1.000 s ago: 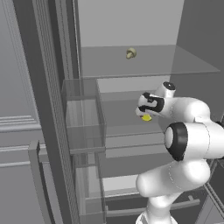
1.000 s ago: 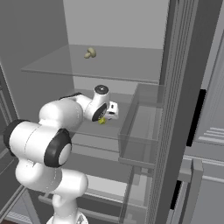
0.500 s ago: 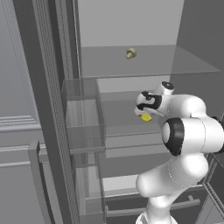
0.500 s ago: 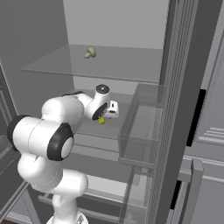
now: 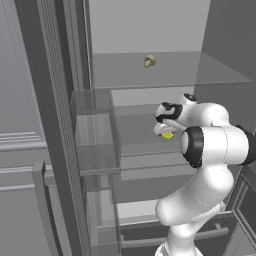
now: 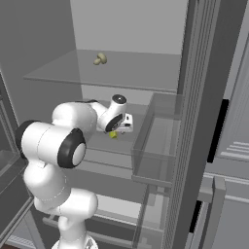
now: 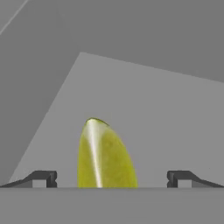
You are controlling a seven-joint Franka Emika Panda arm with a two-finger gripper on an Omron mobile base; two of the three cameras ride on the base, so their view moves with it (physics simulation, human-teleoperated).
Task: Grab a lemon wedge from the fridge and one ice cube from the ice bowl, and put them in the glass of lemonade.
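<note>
The fridge stands open, and my arm reaches in over its middle shelf. There the lemon wedge lies, small and bright yellow. My gripper hangs right at the wedge, open. In the hand view the wedge rises between the two fingertips, with clear gaps on both sides and nothing gripped. The ice bowl and the glass of lemonade are out of view.
A pale beige lump sits on the glass shelf above my hand. A clear door bin juts out beside the arm. The fridge's lower drawer rail runs below.
The hand has edged a little lower and closer onto the wedge. The jaws have stayed open and the wedge has not moved.
</note>
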